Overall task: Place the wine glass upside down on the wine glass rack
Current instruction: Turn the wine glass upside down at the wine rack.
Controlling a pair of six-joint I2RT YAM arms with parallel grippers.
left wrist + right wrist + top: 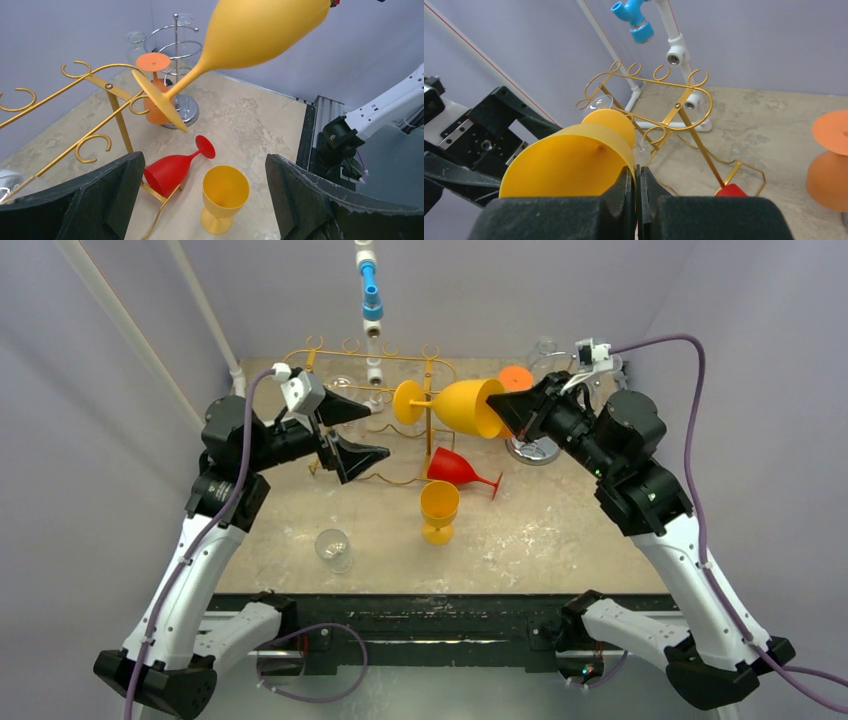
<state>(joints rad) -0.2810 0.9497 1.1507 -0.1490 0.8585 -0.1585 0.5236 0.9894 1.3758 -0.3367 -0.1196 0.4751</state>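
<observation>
A mottled beige table (560, 540) seen from above, with two white and black robot arms mounted at its 6 o'clock edge.

The left arm reaches to about 10 o'clock on the table. The left gripper (378, 432) is released, its black fingers spread wide with nothing between them, just beside the rack's left end.

The right arm reaches in from 2 o'clock. The right gripper (638, 175) is clenched on the bowl rim of a yellow wine glass (468, 407).

A gold wire wine glass rack (108, 86) with curled hooks stands at 11 to 12 o'clock.

A chrome spiral stand (535, 450) sits at 1 o'clock, with an orange glass (515, 377) upside down on it.

The yellow wine glass is held in the air on its side at 12 o'clock. Its foot points toward 9 o'clock and sits right at the rack's top rail. Whether the foot touches the rail cannot be told. The glass is not yet hung.

A red glass (455, 468) lies on its side at the table's centre, next to the rack's base.

A yellow goblet (439, 508) stands upright just toward 6 o'clock of the red glass.

A clear glass (334, 548) rests at 7 o'clock.

A blue pipe fitting (371, 290) hangs above the rack.
</observation>
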